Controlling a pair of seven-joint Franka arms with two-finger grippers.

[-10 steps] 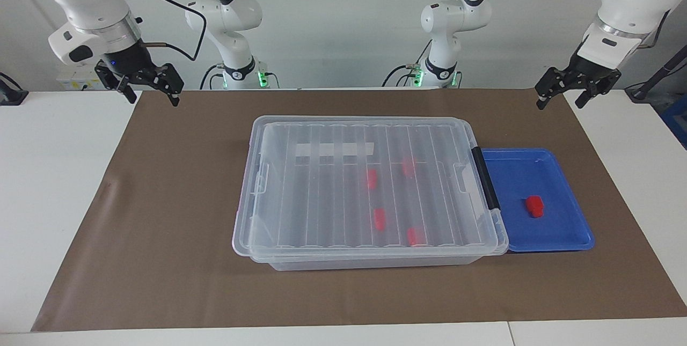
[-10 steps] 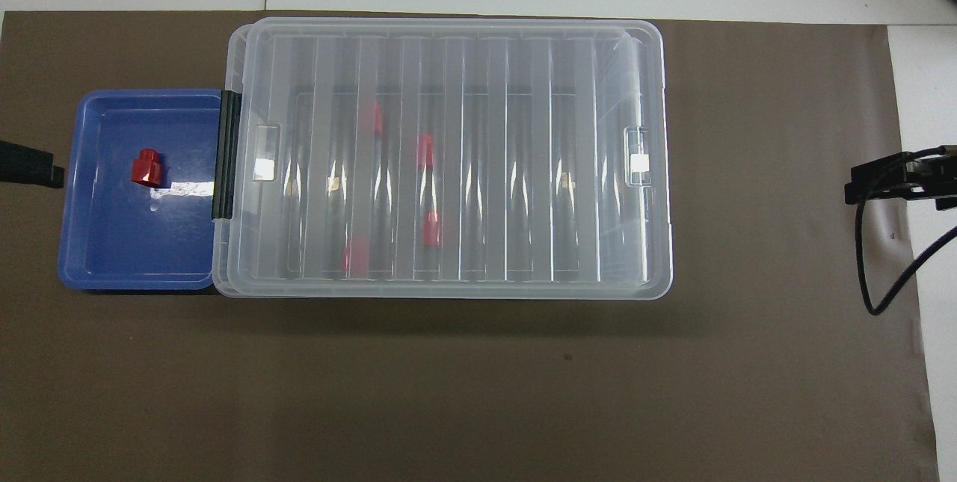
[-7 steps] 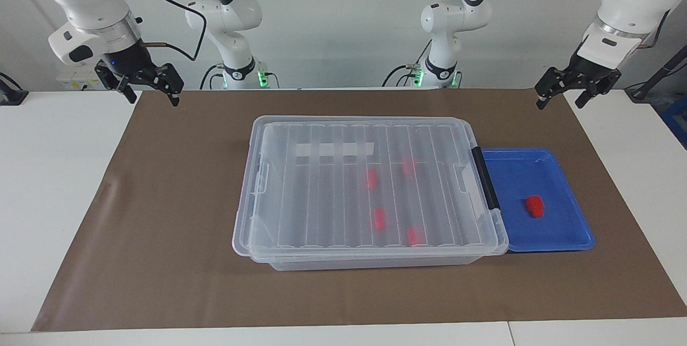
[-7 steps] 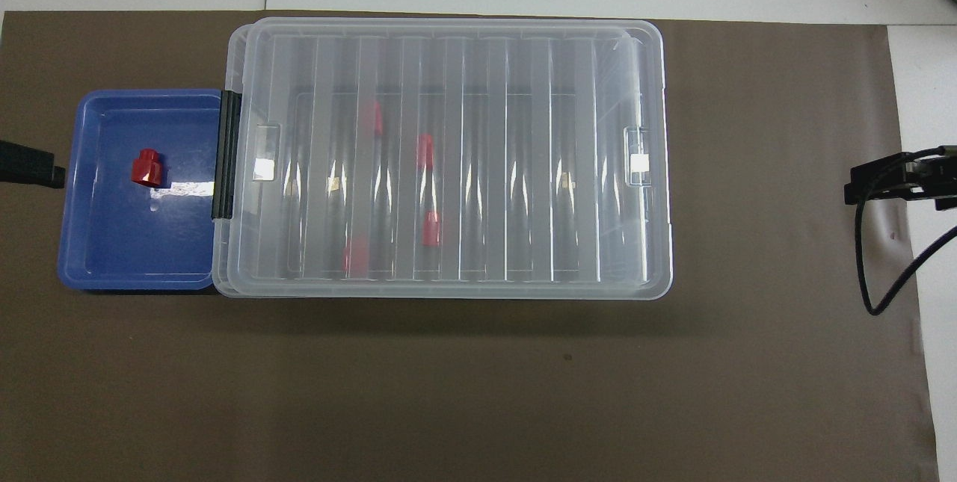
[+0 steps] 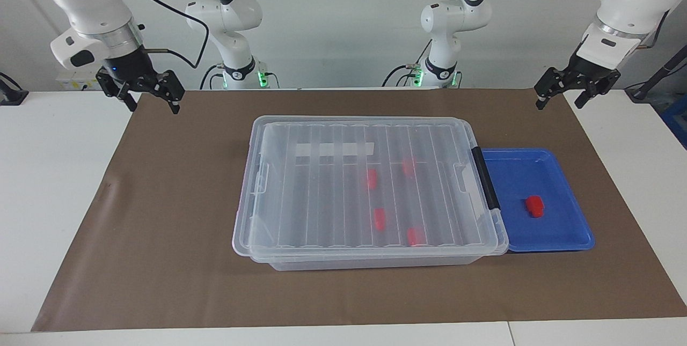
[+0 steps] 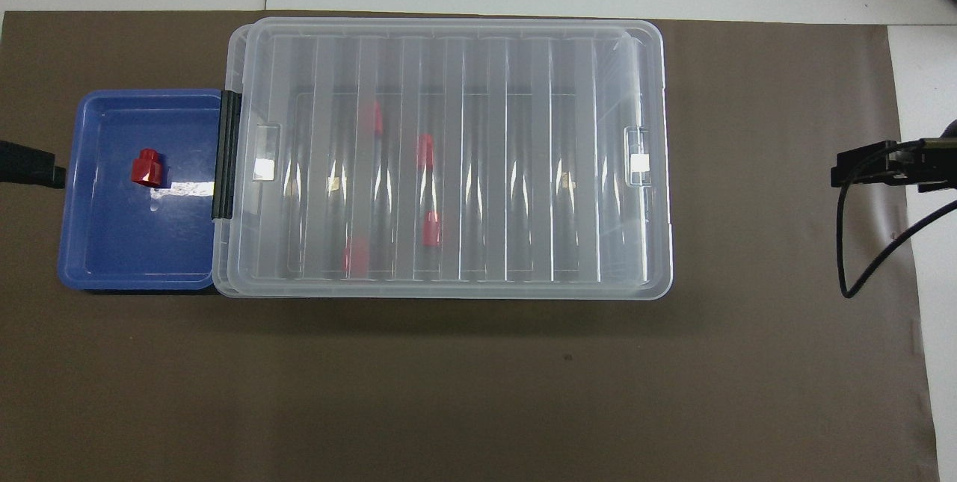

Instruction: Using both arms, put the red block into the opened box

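Right gripper [image 5: 152, 99] has shifted slightly toward frame centre at upper left of the facing view; nothing else has moved.

Both grippers hang with fingers spread wide and empty, the left gripper [image 5: 561, 99] at upper right over the mat [image 5: 177, 260] edge. Red block [image 5: 534, 206] lies in the blue tray [image 5: 582, 238], right of centre, beside the box [image 5: 257, 238], whose lid [image 5: 322, 190] is on, four red blocks [image 5: 380, 218] inside.
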